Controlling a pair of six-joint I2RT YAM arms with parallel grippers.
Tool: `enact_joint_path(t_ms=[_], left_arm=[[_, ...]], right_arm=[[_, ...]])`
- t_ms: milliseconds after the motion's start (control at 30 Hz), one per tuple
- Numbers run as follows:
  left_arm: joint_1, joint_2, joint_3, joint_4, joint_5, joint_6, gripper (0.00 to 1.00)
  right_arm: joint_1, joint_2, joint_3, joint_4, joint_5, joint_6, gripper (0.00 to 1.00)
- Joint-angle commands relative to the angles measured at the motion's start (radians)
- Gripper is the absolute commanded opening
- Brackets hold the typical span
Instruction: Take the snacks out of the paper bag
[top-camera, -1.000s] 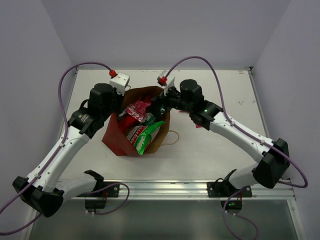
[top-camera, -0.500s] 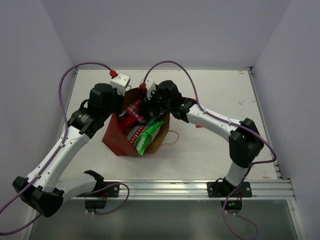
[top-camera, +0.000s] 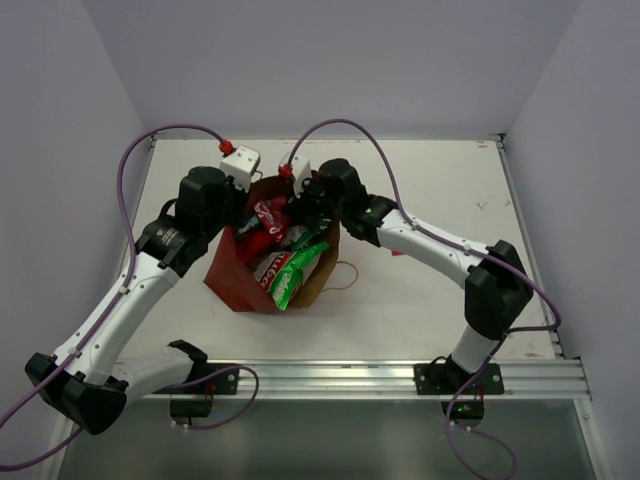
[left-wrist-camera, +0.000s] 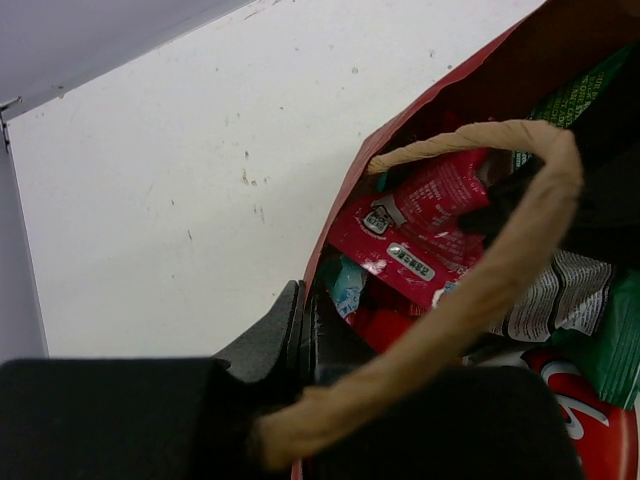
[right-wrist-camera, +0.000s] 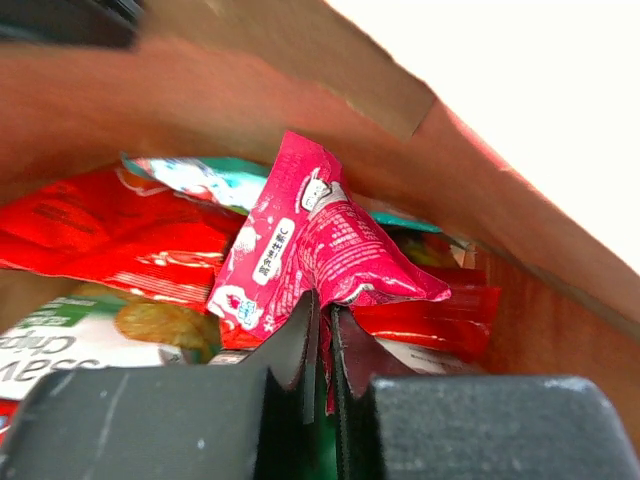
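One paper bag (top-camera: 230, 285). Two string handles (left-wrist-camera: 500, 270). Two arms (top-camera: 130, 290). Snacks: one green chip bag (top-camera: 297, 272), one pink packet (right-wrist-camera: 310, 235), few red packets (top-camera: 268, 213); total hard to tell.

Open paper bag (top-camera: 226, 281), shiny snacks (top-camera: 290, 272) inside

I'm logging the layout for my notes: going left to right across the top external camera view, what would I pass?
Black elbow joint of the left arm → tall reddish-brown kraft paper bag → thin tan twine loop handle sticking out at the bag's right → black elbow joint of the right arm.
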Motion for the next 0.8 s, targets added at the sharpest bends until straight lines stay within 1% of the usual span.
enact_joint_path(t_ms=[0,67,100,133,200,267,300,333,400,433,500,533,567,600,633,700,767], left_arm=[[0.003,-0.05,0.028,0.153,-0.006,-0.008,0.0],[0.001,-0.053,0.025,0.156,-0.013,-0.002,0.0],[0.001,-0.053,0.024,0.159,-0.018,-0.002,0.0],[0.001,-0.051,0.024,0.157,-0.02,0.0,0.0],[0.001,-0.051,0.024,0.16,-0.023,0.004,0.0],[0.001,-0.051,0.024,0.165,-0.023,0.009,0.0],[0.001,-0.051,0.024,0.165,-0.02,0.012,0.0],[0.001,-0.048,0.025,0.166,-0.017,0.015,0.0],[0.001,-0.048,0.027,0.166,-0.004,0.023,0.0],[0.001,-0.048,0.027,0.166,0.002,0.027,0.0],[0.001,-0.053,0.027,0.166,0.013,0.038,0.0],[0.001,-0.054,0.024,0.168,0.019,0.049,0.0],[0.001,-0.056,0.022,0.169,0.023,0.053,0.0],[0.003,-0.059,0.019,0.172,0.037,0.058,0.0],[0.001,-0.062,0.015,0.174,0.045,0.062,0.0],[0.001,-0.065,0.008,0.176,0.072,0.082,0.0],[0.001,-0.068,-0.001,0.171,0.074,0.101,0.0]], right_arm=[[0.008,-0.14,0.006,0.007,0.013,-0.002,0.0],[0.007,-0.242,-0.023,0.0,0.024,0.013,0.0],[0.007,-0.281,-0.058,-0.006,0.046,0.018,0.0],[0.005,-0.358,-0.079,-0.013,0.063,0.033,0.0],[-0.004,-0.431,-0.144,-0.036,0.12,0.045,0.0],[-0.042,-0.533,-0.221,-0.059,0.209,0.103,0.0],[-0.061,-0.564,-0.246,-0.063,0.209,0.103,0.0],[-0.117,-0.594,-0.276,-0.063,0.261,0.161,0.0],[-0.195,-0.658,-0.356,-0.069,0.316,0.221,0.0],[-0.285,-0.672,-0.378,-0.078,0.349,0.291,0.0],[-0.384,-0.684,-0.424,-0.114,0.433,0.364,0.0],[-0.477,-0.68,-0.441,-0.124,0.454,0.436,0.0],[-0.522,-0.675,-0.457,-0.125,0.474,0.468,0.0],[-0.564,-0.655,-0.486,-0.125,0.472,0.496,0.0],[-0.64,-0.636,-0.497,-0.124,0.458,0.537,0.0],[-0.702,-0.577,-0.495,-0.116,0.409,0.551,0.0],[-0.771,-0.472,-0.482,-0.119,0.384,0.574,0.0]])
